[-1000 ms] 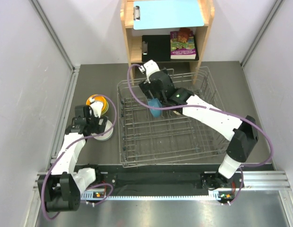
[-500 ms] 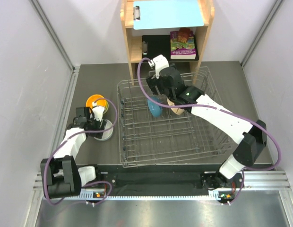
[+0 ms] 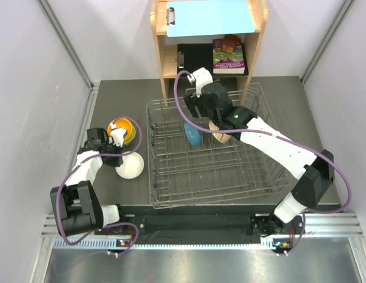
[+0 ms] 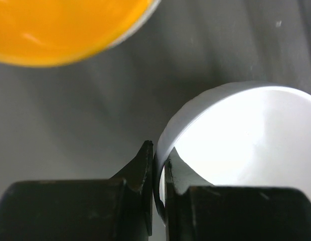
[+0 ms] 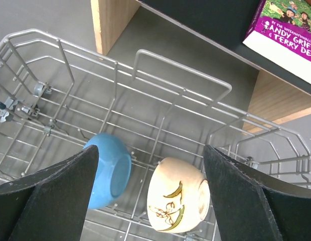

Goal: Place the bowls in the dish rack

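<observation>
My left gripper (image 4: pixel 159 161) is shut on the near rim of the white bowl (image 4: pixel 246 140), one finger inside and one outside. From above, that bowl (image 3: pixel 130 167) rests on the table left of the dish rack (image 3: pixel 154 177), with the left gripper (image 3: pixel 115 155) at its left edge. An orange bowl (image 3: pixel 123 130) sits just behind it and fills the top of the left wrist view (image 4: pixel 65 25). My right gripper (image 5: pixel 150 148) hangs open over the rack's back part (image 3: pixel 199 118). Below it a blue bowl (image 5: pixel 108 168) and a beige patterned bowl (image 5: pixel 178 201) stand on edge among the prongs.
A wooden shelf unit (image 3: pixel 165 56) stands behind the rack, holding a blue clipboard (image 3: pixel 209 17) and a purple book (image 5: pixel 291 25). Grey walls close in both sides. The rack's raised wire side (image 5: pixel 183 80) rises right in front of the right gripper.
The left gripper closed on the white bowl's rim after being open over it. The right gripper rose away from the blue bowl, leaving it standing in the rack.
</observation>
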Controlling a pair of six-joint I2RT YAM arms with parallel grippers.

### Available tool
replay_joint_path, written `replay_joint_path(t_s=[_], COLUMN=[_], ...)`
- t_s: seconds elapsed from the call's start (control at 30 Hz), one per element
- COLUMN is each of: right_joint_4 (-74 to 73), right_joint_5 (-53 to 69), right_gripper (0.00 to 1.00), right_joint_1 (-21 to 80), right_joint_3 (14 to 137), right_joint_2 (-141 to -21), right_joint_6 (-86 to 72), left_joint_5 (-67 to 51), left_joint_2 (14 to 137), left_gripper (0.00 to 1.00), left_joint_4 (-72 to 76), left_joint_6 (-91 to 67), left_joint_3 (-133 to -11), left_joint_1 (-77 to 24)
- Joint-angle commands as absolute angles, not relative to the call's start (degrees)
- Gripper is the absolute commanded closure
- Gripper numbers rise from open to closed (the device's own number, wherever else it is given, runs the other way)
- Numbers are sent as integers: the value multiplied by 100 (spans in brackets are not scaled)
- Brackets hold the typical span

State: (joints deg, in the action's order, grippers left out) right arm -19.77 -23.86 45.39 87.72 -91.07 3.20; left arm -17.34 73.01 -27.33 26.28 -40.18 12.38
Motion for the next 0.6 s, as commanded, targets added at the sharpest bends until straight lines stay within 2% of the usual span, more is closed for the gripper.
replay_joint_path(t_s=[0.0, 0.2, 0.37, 0.43, 0.57], right_joint_4=[-1898, -2047, -2109, -2057, -1846], right_joint_5=[-2198, -1259, 902, 1691, 2898], right_gripper=[16, 15, 13, 11, 0], right_joint_1=[4421, 4184, 3868, 3797, 3771], right_joint_3=[8798, 8824, 8807, 8772, 8649], right_joint_2=[-8824, -8885, -8956, -9017, -9079], right_joint_6=[150, -210, -676, -756, -922], left_joint_5=[-2003, -2320, -2662, -2891, -3750], left_joint_2=[6997, 6285, 5941, 5933, 5731], left_gripper=[100, 100, 100, 100, 100], left_joint_4=[-3593, -4603, -4913, -5044, -4869], left_joint_6=[3006, 3199, 3129, 3111, 3015], left_joint_3=[-4481, -5359, -6116, -6503, -6819], left_joint_1=[1397, 1477, 1485, 1477, 1442])
